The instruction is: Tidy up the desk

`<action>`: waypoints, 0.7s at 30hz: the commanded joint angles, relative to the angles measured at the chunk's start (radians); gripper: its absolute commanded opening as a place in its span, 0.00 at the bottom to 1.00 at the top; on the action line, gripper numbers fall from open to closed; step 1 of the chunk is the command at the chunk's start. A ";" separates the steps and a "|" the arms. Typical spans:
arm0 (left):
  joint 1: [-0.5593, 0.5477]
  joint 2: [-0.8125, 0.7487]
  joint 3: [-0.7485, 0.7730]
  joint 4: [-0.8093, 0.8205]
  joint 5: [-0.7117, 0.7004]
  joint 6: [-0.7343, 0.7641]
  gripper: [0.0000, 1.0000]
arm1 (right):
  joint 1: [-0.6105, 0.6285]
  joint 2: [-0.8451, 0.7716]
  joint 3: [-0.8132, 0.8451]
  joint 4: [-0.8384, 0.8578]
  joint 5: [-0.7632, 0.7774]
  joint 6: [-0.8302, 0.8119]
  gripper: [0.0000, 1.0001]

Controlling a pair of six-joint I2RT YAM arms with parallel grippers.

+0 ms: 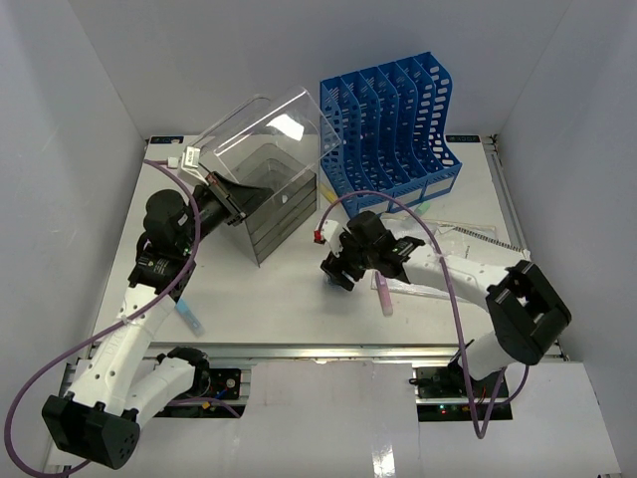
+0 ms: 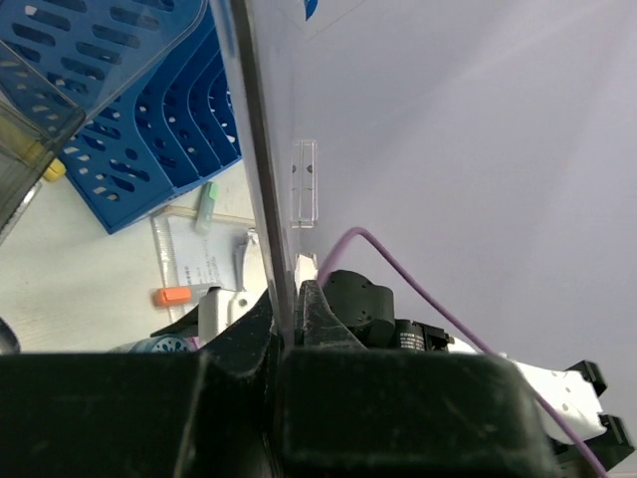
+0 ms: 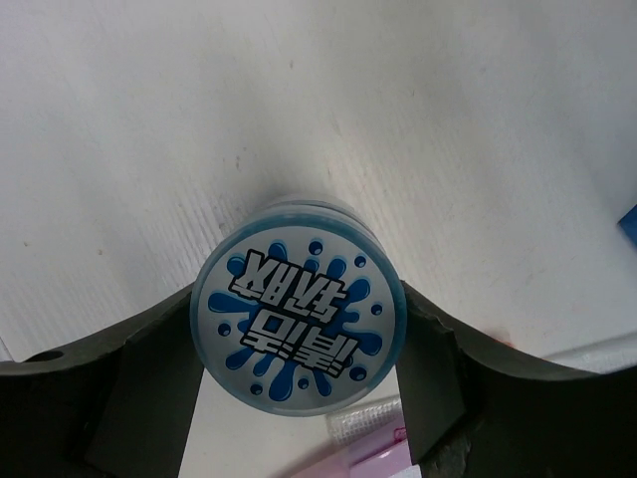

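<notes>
The white desk [image 1: 279, 304] holds a clear plastic drawer box [image 1: 264, 204] at the back left, with its clear lid panel [image 1: 269, 134] raised and tilted. My left gripper [image 1: 227, 196] is shut on the edge of that clear panel; in the left wrist view the fingers [image 2: 317, 314] pinch the panel [image 2: 261, 179]. My right gripper [image 1: 333, 273] is at the desk's middle, shut on a round blue-and-white container. In the right wrist view the container [image 3: 299, 329] sits between both fingers [image 3: 433, 373], just above the desk [image 3: 299, 110].
A blue slotted file rack [image 1: 390, 124] stands at the back right. A pink pen [image 1: 383, 296] lies beside my right gripper. A clear plastic sleeve [image 1: 468, 239] lies to the right. A blue marker [image 1: 189, 317] lies by the left arm. White walls enclose the desk.
</notes>
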State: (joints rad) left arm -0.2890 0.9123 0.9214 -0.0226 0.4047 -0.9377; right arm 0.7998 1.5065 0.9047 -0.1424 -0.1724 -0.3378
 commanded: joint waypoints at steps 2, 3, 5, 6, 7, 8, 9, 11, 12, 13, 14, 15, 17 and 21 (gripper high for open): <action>0.010 0.000 0.077 0.087 0.008 -0.120 0.00 | 0.006 -0.169 -0.006 0.335 -0.079 -0.107 0.09; 0.011 0.003 0.080 0.095 0.005 -0.141 0.00 | 0.006 -0.172 0.001 0.378 -0.066 -0.078 0.08; 0.013 0.008 0.086 0.112 -0.003 -0.182 0.00 | 0.006 -0.171 0.020 0.459 -0.037 -0.016 0.08; 0.014 0.008 0.086 0.122 -0.011 -0.202 0.00 | 0.006 -0.147 0.046 0.484 -0.018 0.036 0.08; 0.016 0.008 0.086 0.132 -0.019 -0.222 0.00 | 0.006 -0.123 0.073 0.508 0.001 0.087 0.08; 0.017 0.009 0.087 0.142 -0.024 -0.239 0.00 | 0.006 -0.101 0.092 0.533 0.015 0.137 0.08; 0.019 0.010 0.088 0.150 -0.028 -0.254 0.00 | 0.006 -0.078 0.113 0.553 0.028 0.191 0.08; 0.021 0.010 0.086 0.161 -0.040 -0.273 0.00 | 0.006 -0.036 0.186 0.560 0.052 0.305 0.08; 0.023 0.010 0.084 0.163 -0.045 -0.282 0.00 | 0.005 -0.016 0.223 0.561 0.056 0.347 0.08; 0.024 0.010 0.083 0.165 -0.051 -0.293 0.00 | 0.004 0.011 0.251 0.560 0.052 0.403 0.08; 0.025 0.010 0.082 0.166 -0.057 -0.303 0.00 | 0.003 0.039 0.278 0.560 0.049 0.459 0.08; 0.027 0.011 0.080 0.171 -0.059 -0.315 0.00 | -0.001 0.065 0.309 0.559 0.040 0.493 0.08; 0.033 0.014 0.070 0.191 -0.058 -0.341 0.00 | -0.013 0.110 0.363 0.553 0.022 0.564 0.08; 0.044 0.026 0.058 0.230 -0.057 -0.398 0.00 | -0.050 0.191 0.456 0.544 -0.052 0.719 0.08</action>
State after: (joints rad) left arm -0.2644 0.9453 0.9573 0.1043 0.3820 -1.2513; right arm 0.7809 1.6615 1.2576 0.3110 -0.1690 0.1618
